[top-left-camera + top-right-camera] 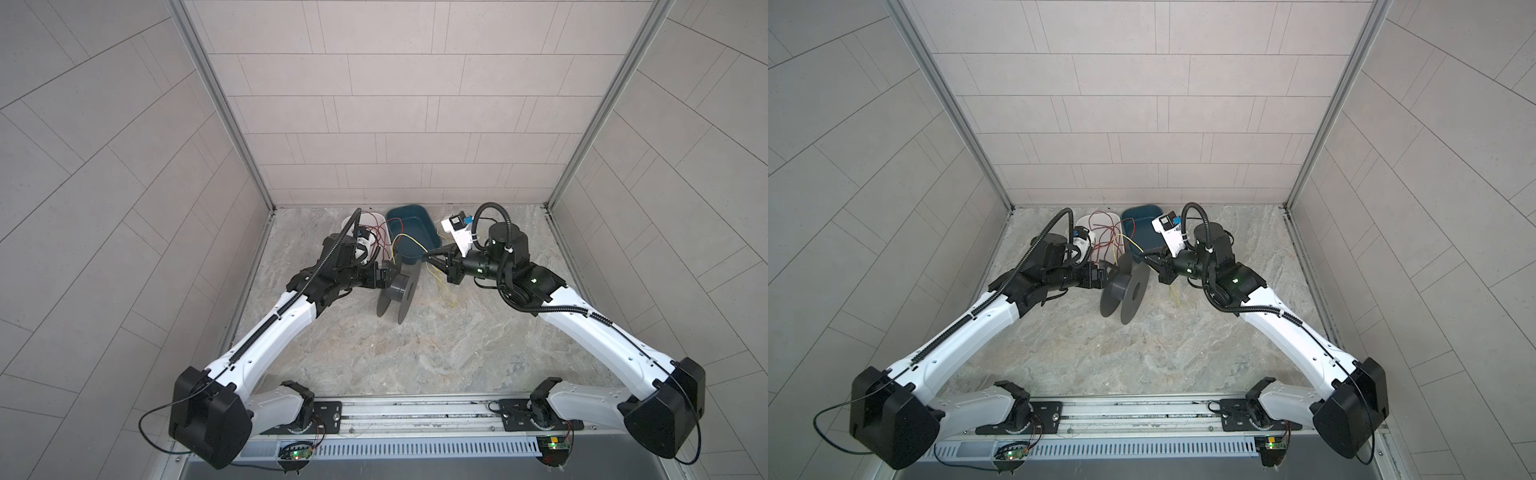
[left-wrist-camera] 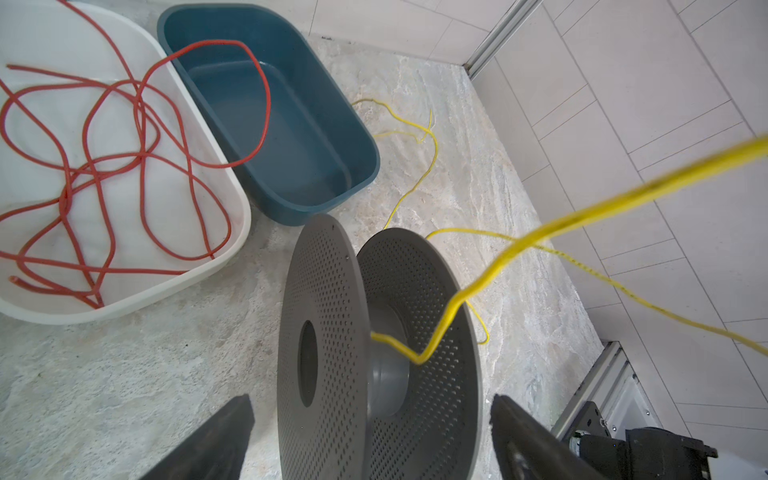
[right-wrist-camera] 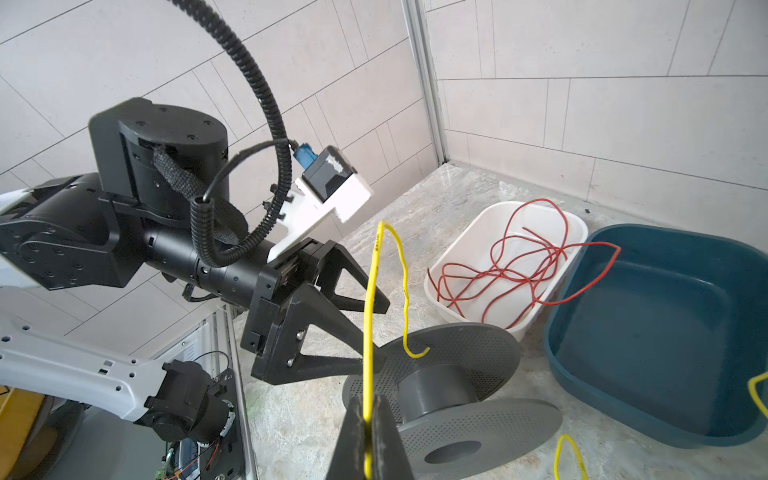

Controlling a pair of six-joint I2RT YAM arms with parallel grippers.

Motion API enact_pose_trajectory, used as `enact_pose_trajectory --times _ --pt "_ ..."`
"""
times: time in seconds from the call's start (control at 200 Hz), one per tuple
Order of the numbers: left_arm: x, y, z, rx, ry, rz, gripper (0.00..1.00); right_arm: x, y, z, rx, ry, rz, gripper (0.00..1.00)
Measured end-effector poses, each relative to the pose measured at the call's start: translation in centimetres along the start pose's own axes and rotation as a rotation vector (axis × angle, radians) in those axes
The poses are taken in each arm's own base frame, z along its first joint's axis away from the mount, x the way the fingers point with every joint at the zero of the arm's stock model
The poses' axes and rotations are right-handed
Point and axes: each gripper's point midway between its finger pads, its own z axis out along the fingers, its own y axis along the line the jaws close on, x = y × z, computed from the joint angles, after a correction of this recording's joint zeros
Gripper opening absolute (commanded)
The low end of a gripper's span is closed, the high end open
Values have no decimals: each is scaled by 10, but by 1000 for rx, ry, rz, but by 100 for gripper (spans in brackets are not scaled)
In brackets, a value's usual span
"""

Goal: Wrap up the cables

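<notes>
A dark grey spool [image 1: 398,291] [image 1: 1126,291] stands on its flange rims on the marbled floor. My left gripper [image 2: 371,401] [image 1: 384,275] is open, one finger on each side of the flanges, with small gaps between fingers and spool. The thin yellow cable [image 2: 540,232] [image 3: 370,291] arches up from my right gripper [image 3: 368,415] [image 1: 428,258], which is shut on it just right of the spool. The cable's free end hooks down between the flanges beside the hub [image 2: 388,374]. The rest of it trails loose over the floor [image 1: 444,286].
A white tray [image 2: 245,216] holding tangled red wire [image 2: 141,108] and a blue tub [image 2: 374,153] sit side by side behind the spool near the back wall. One red loop hangs over into the tub. Tiled walls close in on both sides.
</notes>
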Motion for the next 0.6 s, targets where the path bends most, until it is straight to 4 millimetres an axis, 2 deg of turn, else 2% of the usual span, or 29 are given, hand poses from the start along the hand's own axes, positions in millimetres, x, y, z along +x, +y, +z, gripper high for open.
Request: enact_pose_trajectory --times 0.13,0.275,0.46,0.6 --pt "-4 -2 0 9 -23 10 91 3 3 2 -21 3 26 0" --pt "0 2 3 2 -22 8 87 7 4 3 -29 13 55 0" --pt "-1 5 4 -9 -31 9 86 19 1 5 -27 41 111 0" --pt "-2 6 5 -18 -37 10 85 20 3 5 -41 48 153 0"
